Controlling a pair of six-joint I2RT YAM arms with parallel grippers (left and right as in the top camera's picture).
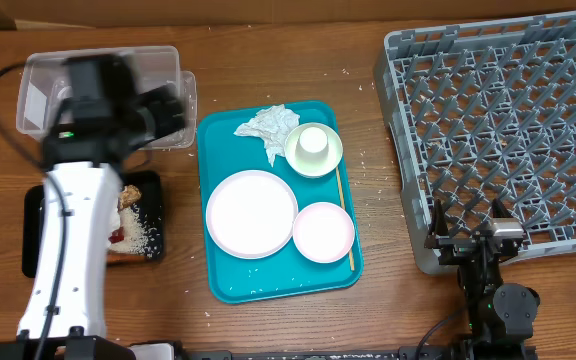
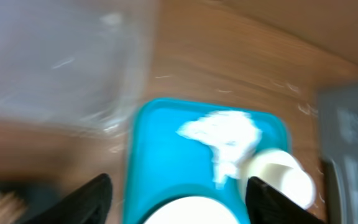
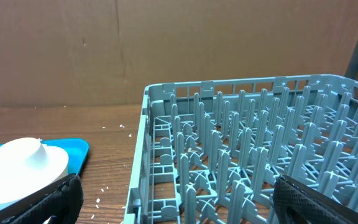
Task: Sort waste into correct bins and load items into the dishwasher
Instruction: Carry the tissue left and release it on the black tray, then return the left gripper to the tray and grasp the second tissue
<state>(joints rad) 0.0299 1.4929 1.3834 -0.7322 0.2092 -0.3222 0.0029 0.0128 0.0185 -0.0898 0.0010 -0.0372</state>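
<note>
Our left gripper (image 2: 179, 182) hangs above the table's far left, over 2 clear plastic containers (image 1: 38, 90). The view is blurred, but its 2 fingers stand wide apart with nothing between them. Just nearer, partly under the arm, the black tray (image 1: 30, 232) holds a red wrapper (image 1: 116, 237) and pale crumbs.

On the teal tray (image 1: 218, 280) at the centre, 1 crumpled napkin (image 1: 268, 127) lies at the far end, touching the pale saucer (image 1: 330, 160), on which the small white cup (image 1: 312, 141) stands. The white plate (image 1: 251, 213) and the pink plate (image 1: 323, 231) lie side by side at the near end. The wooden stick (image 1: 344, 215) runs along the tray's right edge.

The grey dish rack (image 1: 508, 120) sits to the right. Our right gripper (image 3: 176, 182) waits at its near left corner, fingers spread and holding nothing.
</note>
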